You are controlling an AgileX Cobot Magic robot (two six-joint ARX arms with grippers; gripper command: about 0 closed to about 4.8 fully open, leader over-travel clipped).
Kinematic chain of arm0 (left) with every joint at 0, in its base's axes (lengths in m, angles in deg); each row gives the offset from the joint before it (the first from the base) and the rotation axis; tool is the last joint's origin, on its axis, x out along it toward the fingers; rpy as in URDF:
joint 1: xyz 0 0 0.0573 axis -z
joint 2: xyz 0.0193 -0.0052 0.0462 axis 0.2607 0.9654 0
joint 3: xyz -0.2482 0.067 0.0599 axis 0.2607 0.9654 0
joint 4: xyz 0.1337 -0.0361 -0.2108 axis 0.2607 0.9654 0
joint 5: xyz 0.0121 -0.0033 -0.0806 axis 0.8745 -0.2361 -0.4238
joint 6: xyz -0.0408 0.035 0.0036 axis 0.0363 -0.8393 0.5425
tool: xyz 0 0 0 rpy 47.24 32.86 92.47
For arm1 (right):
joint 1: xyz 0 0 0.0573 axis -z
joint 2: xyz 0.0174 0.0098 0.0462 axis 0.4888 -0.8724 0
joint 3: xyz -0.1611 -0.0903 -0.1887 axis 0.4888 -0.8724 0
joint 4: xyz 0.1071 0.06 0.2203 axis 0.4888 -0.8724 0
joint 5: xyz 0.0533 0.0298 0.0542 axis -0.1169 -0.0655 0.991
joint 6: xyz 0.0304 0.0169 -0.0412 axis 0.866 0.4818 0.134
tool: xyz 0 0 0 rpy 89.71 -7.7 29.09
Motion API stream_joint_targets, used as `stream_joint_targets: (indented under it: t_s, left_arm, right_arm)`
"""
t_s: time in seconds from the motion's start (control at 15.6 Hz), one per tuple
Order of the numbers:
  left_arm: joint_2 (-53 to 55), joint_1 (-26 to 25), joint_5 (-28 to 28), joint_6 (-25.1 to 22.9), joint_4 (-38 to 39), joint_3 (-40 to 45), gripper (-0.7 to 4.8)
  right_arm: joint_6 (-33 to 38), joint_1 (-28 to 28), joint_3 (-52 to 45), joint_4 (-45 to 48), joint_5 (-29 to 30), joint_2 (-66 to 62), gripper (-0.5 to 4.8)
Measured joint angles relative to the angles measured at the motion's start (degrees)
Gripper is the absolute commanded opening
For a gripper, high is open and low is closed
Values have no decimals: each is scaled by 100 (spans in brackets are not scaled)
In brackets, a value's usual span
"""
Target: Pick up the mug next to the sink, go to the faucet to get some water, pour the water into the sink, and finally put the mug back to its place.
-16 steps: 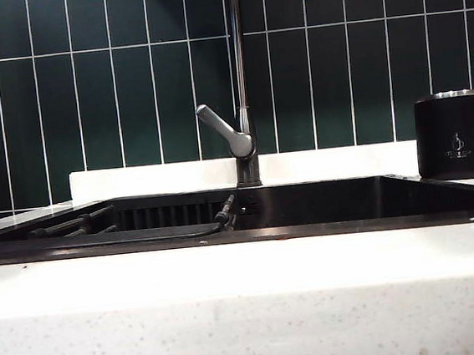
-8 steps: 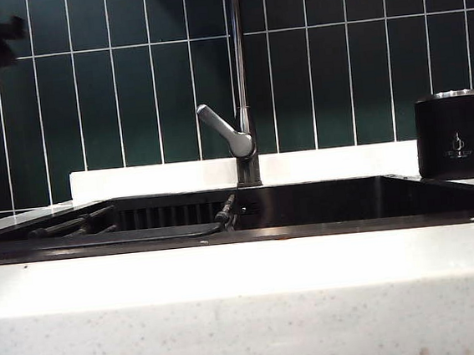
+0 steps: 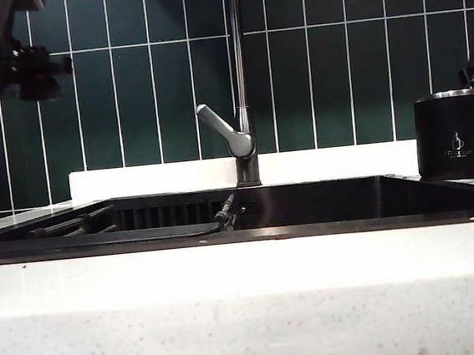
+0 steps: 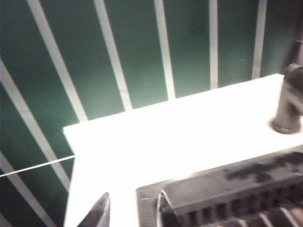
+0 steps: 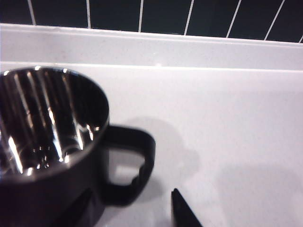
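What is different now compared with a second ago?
Both arms have come into sight. The left pincer has entered high at the left of the exterior view; the right pincer shows at the right edge, above the mug, its fingers apart, not yet around the handle, and holding nothing. The mug, faucet and sink have not moved.

Left wrist view — counter corner, sink edge and green tiles

One dark fingertip (image 4: 100, 212) of the left gripper (image 4: 130, 215) shows over the white counter (image 4: 189, 127); beyond lie the sink (image 4: 227, 189) with its slatted rack, the faucet (image 4: 289, 106) base, and the green tiled wall (image 4: 142, 47) — all slightly blurred.
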Motion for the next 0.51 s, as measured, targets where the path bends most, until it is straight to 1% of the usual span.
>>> stream_joint_targets:
  t_s: [0.06, 0.32, 0.51]
  left_arm:
    - [111, 0, -105, 0, -7, -31, 126]
    - [168, 0, -151, 0, -7, -42, 130]
    - [168, 0, -155, 0, -4, -42, 130]
  right_arm:
    - [0, 0, 131, 26, 4, -195, 226]
    - [0, 11, 507, 66, -48, -844, 225]
    - [-2, 46, 553, 164, -59, -1088, 225]
